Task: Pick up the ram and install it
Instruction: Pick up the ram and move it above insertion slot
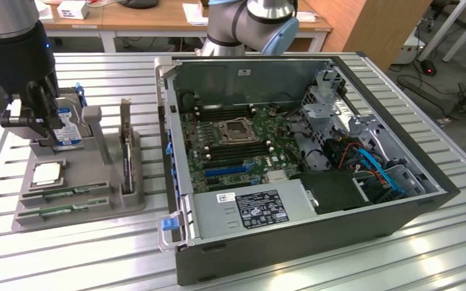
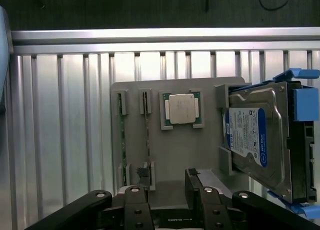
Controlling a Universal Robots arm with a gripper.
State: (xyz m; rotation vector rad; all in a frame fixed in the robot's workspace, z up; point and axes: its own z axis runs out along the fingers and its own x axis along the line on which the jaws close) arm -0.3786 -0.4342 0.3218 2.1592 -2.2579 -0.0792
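- The ram (image 1: 65, 193): a thin green stick, slotted in the gray holder (image 1: 104, 209) at the end farthest from the hard drive (image 1: 70, 130).
- The gripper (image 2: 162, 182) hangs above the gray holder, jaws spread, empty.
- The wrist view shows the ram edge-on; the exterior view adds the computer case (image 1: 298, 151) beside the gray holder.

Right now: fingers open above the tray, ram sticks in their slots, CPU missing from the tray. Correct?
No: the CPU sits in the tray, clear in the wrist view. The rest holds: fingers open above the tray, ram sticks in their slots.
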